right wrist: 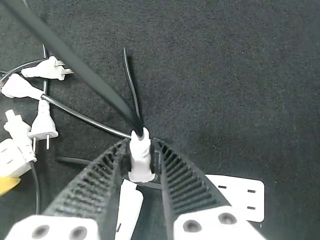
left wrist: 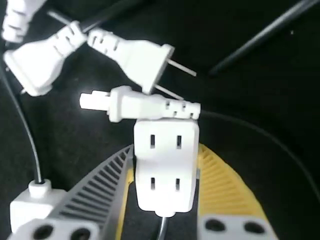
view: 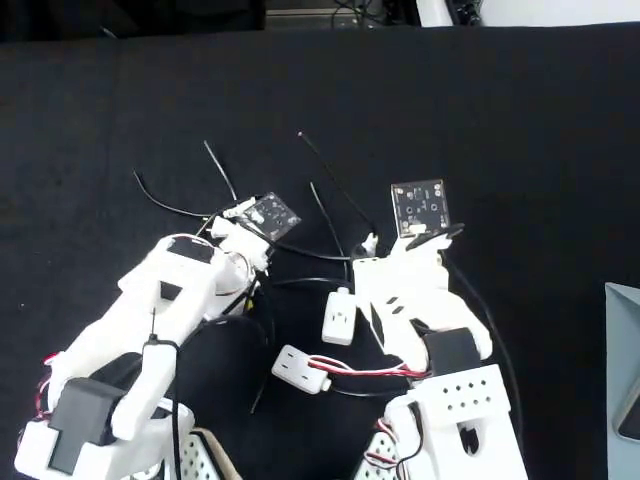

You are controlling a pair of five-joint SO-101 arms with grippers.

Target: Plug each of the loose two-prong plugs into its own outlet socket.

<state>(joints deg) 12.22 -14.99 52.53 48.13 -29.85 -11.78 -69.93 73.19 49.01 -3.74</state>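
Jaws of right gripper (right wrist: 140, 146) clamp a plug (right wrist: 140, 162); those of left gripper (left wrist: 165, 156) clamp an outlet socket (left wrist: 165, 172), nine o'clock from the plug in the high view.

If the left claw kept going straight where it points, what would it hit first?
Probably the white plug lying crosswise just ahead of the outlet block that the left gripper holds; whether they touch is unclear. A pronged plug lies beyond.
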